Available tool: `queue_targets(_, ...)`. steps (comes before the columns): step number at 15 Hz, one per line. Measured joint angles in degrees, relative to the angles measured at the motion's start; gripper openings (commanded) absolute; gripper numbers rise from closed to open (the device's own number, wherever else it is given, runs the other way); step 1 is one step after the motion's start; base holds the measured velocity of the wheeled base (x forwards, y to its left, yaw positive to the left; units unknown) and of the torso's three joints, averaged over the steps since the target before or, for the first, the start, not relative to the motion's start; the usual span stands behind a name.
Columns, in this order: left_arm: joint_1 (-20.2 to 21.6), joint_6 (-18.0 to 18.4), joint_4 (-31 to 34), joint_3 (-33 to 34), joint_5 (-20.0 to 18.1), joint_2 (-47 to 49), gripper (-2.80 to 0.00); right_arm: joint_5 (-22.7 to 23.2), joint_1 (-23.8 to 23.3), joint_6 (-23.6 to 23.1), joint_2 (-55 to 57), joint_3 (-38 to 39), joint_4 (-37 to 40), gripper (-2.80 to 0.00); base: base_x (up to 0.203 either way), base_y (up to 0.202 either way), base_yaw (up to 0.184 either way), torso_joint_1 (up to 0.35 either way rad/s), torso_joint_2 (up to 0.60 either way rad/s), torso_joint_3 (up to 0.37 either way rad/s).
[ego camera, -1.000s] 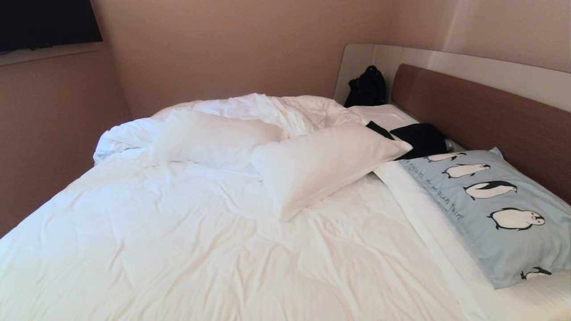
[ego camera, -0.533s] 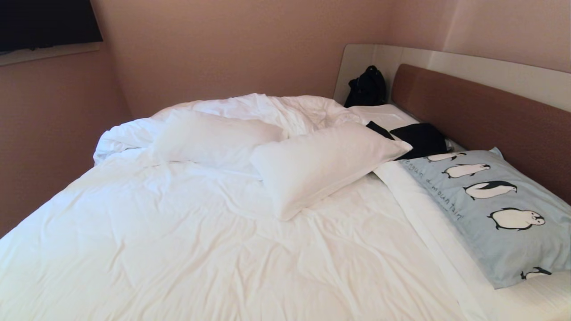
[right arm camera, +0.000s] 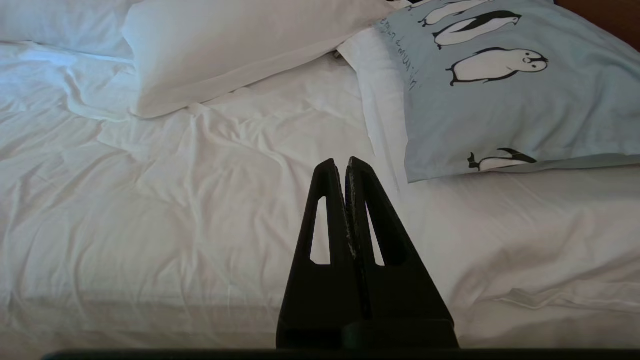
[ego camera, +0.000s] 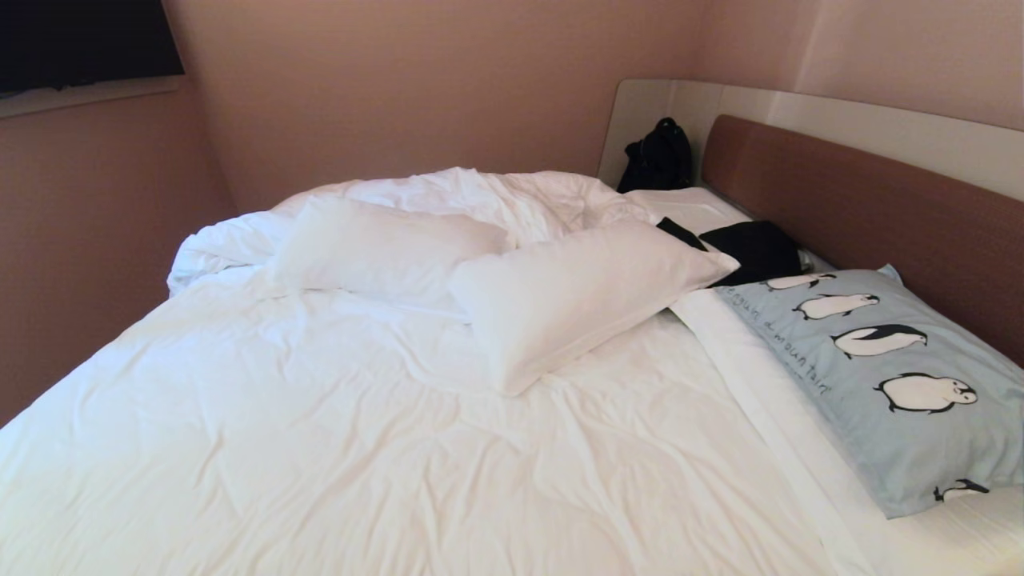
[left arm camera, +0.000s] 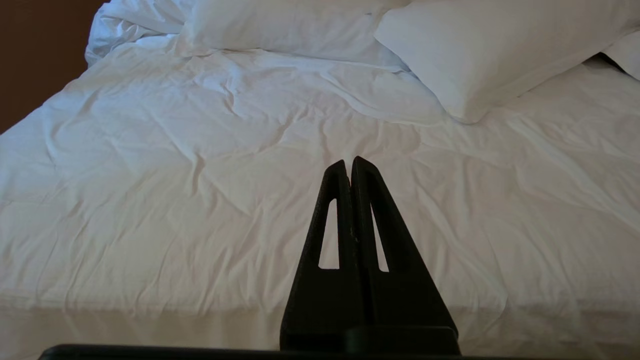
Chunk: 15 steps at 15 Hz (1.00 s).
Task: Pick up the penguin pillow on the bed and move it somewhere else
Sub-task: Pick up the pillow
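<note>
Penguin pillow, lying at the right of the bed against the headboard, could be missed or the sheet snagged, since both right gripper and left gripper are held with fingers together.

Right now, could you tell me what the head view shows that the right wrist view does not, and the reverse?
Only the head view shows a black bag in the corner and dark clothing behind the pillows. Only the right wrist view shows the right gripper, jaws shut, above the duvet. Both show the penguin pillow and a white pillow.
</note>
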Motion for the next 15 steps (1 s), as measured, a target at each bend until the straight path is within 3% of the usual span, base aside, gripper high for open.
queue_targets(4, 0.04, 0.01, 0.00, 0.00, -0.01, 0.00, -2.80, -1.14, -0.02, -1.02, 0.00, -1.13, 0.62, -2.80, 0.000, 0.000, 0.000, 0.000, 0.00, 0.000)
queue_targets(9, 0.01, -0.01, 0.00, 0.00, -0.02, 0.00, -2.80, -1.02, -0.02, -1.18, 2.19, -12.59, 5.56, -2.80, 0.000, 0.000, 0.000, 0.000, 0.00, 0.000)
queue_targets(15, 0.01, 0.01, 0.00, 0.00, -0.02, 0.00, -2.80, -3.97, -0.07, -0.85, 15.75, -17.08, 8.89, -2.80, 0.000, 0.000, 0.000, 0.000, 0.00, 0.000)
